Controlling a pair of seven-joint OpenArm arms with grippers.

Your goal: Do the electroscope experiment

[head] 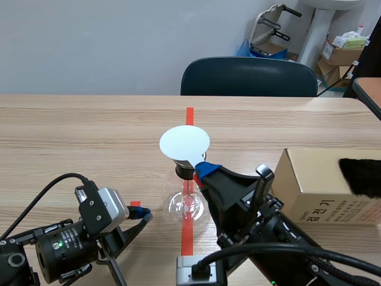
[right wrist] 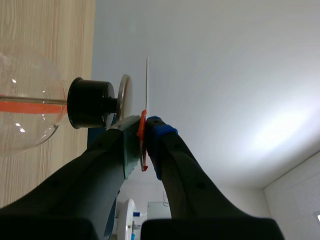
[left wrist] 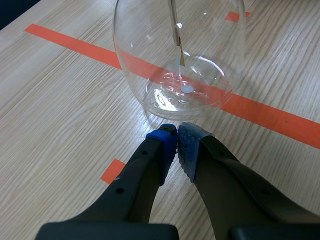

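**Electroscope run: disc held at the cap plate, left tool idle**

Right tool [right wrist: 145, 131] is clenched on a thin white disc [head: 184, 143]. An orange-red strip [right wrist: 144, 162] is pinched between its pads; cannot tell if the strip belongs to the disc. Ahead of the fingertips the disc stands edge-on, just beside the electroscope's metal cap plate [right wrist: 125, 97]; contact or gap not resolvable. Beyond the plate come the black stopper [right wrist: 89, 102] and the glass flask [left wrist: 180, 55], which stands on the bench [head: 71, 137]. In the scene view the disc hides the cap plate.

Left tool [left wrist: 176, 137] is clenched on nothing, pads together, with the flask just ahead of its tips. Rod [left wrist: 173, 20] and hanging leaf [left wrist: 181, 57] show through the glass; the flask's neck is cut off there.

Beside the right arm sits a cardboard box [head: 315, 179] carrying a black fuzzy item [head: 360, 176], cut off and unidentifiable.
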